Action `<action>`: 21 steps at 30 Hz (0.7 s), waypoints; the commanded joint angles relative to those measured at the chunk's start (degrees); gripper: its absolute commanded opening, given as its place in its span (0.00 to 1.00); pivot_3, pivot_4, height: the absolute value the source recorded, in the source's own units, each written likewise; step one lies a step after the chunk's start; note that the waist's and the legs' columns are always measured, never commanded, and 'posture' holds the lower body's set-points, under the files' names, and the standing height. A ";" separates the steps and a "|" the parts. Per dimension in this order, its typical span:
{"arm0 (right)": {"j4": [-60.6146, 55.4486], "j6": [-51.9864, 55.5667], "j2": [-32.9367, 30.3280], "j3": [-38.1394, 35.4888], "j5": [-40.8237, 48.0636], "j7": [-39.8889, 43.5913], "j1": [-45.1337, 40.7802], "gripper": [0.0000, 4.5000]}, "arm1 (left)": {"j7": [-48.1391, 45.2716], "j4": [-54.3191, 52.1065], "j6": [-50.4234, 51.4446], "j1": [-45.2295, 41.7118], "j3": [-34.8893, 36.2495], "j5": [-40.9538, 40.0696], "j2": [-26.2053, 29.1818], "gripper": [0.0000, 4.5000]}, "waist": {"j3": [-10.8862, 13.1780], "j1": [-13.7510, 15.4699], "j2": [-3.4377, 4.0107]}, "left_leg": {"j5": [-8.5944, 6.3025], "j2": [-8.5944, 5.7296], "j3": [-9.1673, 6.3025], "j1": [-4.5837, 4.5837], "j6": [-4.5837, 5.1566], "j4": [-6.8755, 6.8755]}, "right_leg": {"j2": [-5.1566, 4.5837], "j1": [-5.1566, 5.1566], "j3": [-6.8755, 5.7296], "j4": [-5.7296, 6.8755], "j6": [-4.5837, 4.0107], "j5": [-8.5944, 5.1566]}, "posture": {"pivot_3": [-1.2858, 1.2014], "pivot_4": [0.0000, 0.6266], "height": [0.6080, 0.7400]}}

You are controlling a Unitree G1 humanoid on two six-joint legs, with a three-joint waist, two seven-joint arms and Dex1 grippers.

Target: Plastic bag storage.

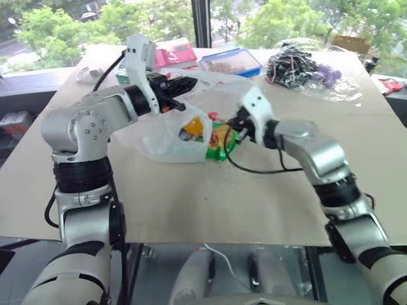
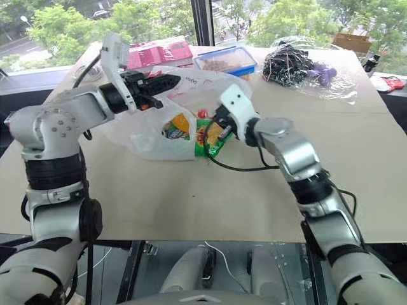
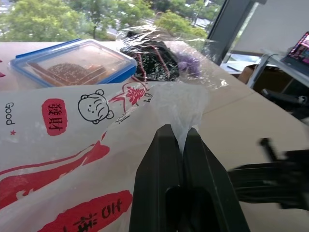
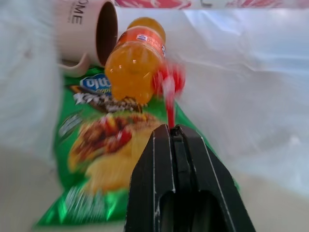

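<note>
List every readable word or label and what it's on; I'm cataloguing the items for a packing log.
"Good": plastic bag, beside red Chinese lettering and a cartoon face.
"OME": pale mug; start of the word cut off.
Orange bottle label: too small to read.
Green snack packet lettering: blurred, unreadable.

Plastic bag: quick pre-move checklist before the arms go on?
1. Left gripper shut on the plastic bag film: ok.
2. Right gripper shut on a red strip at the bag mouth: ok; what the strip is, cannot tell.
3. Orange drink bottle inside the bag: ok.
4. White mug inside the bag, lying on its side: ok.
5. Green snack packet fully inside: not ok, part sticks out of the mouth.
6. Blue-lidded box and clear bag of cords apart from the bag: ok.
</note>
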 commanded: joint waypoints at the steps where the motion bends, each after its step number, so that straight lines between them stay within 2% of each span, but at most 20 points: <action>1: 14.71 -12.30 5.85 0.70 -2.82 1.66 -8.10 0.01 | -0.11 -3.65 1.39 -0.28 3.59 -3.55 0.98 0.00 | 0.00 -0.18 0.00 | 0.00 0.00 -0.01 -0.03 0.00 -0.01 | 0.00 -0.04 -0.01 0.00 0.00 0.00 | 0.52 0.24 0.94; 4: 29.88 -23.46 10.67 1.71 -6.55 1.72 -14.44 0.19 | 1.02 -4.48 1.96 0.67 4.31 -4.11 1.07 0.00 | 0.00 -0.44 0.00 | 0.01 0.02 -0.01 -0.05 -0.02 -0.07 | 0.03 -0.12 0.00 0.01 0.00 0.00 | 0.52 0.24 0.94; 6: 35.21 -28.95 11.69 1.43 -8.52 0.75 -16.34 0.39 | 1.97 -4.87 2.29 1.24 4.80 -4.48 0.94 0.00 | 0.00 -0.43 0.00 | 0.00 0.04 -0.02 -0.05 -0.02 -0.09 | 0.07 -0.14 0.01 0.01 -0.01 0.00 | 0.52 0.24 0.94; 9: 32.37 -30.72 10.24 -1.03 -8.81 0.70 -15.60 0.72 | 3.23 -4.49 2.44 1.87 5.82 -4.81 0.94 0.00 | 0.00 -0.03 0.00 | 0.00 0.00 -0.06 -0.07 -0.03 -0.09 | 0.03 -0.13 -0.02 -0.01 -0.01 0.00 | 0.52 0.24 0.94; 10: 25.74 -27.81 8.08 -2.29 -7.58 2.42 -13.36 0.83 | 3.59 -3.57 2.20 1.86 6.20 -4.69 0.98 0.00 | 0.00 0.09 0.00 | 0.00 -0.03 -0.08 -0.13 -0.03 -0.07 | 0.00 -0.15 -0.04 -0.01 0.00 0.00 | 0.52 0.24 0.94; 13: 2.94 -14.30 1.03 -5.66 -2.06 7.51 -5.49 0.83 | 4.23 -1.44 1.15 1.70 6.38 -4.09 0.86 0.00 | 0.00 0.95 0.00 | 0.00 -0.11 -0.21 -0.21 -0.02 -0.04 | -0.12 -0.15 -0.15 -0.06 0.00 0.00 | 0.52 0.24 0.94; 16: -12.29 0.31 -3.78 -10.09 2.14 6.08 -0.32 0.83 | 3.72 -0.29 0.52 1.58 5.78 -4.07 0.77 0.00 | 0.00 1.14 0.00 | 0.00 -0.09 -0.19 -0.21 -0.01 -0.06 | -0.12 -0.15 -0.15 -0.05 0.00 -0.01 | 0.52 0.24 0.94; 18: -15.74 5.50 -6.47 -10.81 1.03 4.06 1.52 0.83 | 3.14 0.35 0.22 1.44 5.44 -4.08 0.85 0.00 | 0.00 0.80 0.00 | 0.00 -0.01 -0.12 -0.14 -0.02 -0.06 | -0.14 -0.15 -0.09 0.01 0.00 -0.01 | 0.52 0.24 0.94; 21: -13.60 9.32 -6.97 -12.07 -0.38 0.35 1.44 0.83 | 2.24 1.21 -0.40 1.08 4.72 -3.83 1.10 0.00 | 0.00 0.41 0.00 | 0.00 0.09 -0.05 -0.01 -0.02 -0.06 | -0.11 -0.14 -0.04 0.10 -0.01 0.00 | 0.52 0.24 0.94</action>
